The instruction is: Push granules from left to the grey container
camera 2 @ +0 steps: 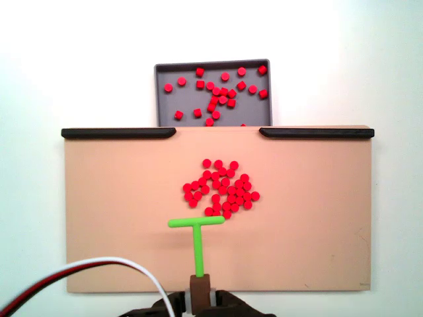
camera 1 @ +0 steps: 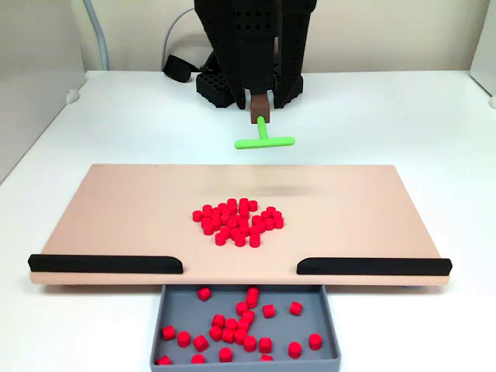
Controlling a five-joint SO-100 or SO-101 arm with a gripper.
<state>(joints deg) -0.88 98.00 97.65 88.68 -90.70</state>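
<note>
Many red granules (camera 1: 238, 221) lie in a loose cluster at the middle of the tan board (camera 1: 116, 209); in the other fixed view this cluster (camera 2: 221, 191) sits just beyond the pusher's crossbar. More granules lie scattered inside the grey container (camera 1: 182, 306) (camera 2: 211, 63), which sits under the gap between the board's black strips. My gripper (camera 1: 261, 116) (camera 2: 199, 282) is shut on the brown block at the end of the stem of a green T-shaped pusher (camera 1: 264, 142) (camera 2: 195, 228). The pusher hangs above the board's arm side and casts a faint shadow, with its bar short of the cluster.
Two black strips (camera 1: 105, 263) (camera 1: 372, 266) line the board's edge on the container side, leaving a gap in the middle. The black arm base (camera 1: 248, 46) stands behind the board. Red, black and white cables (camera 2: 99, 271) run beside the arm.
</note>
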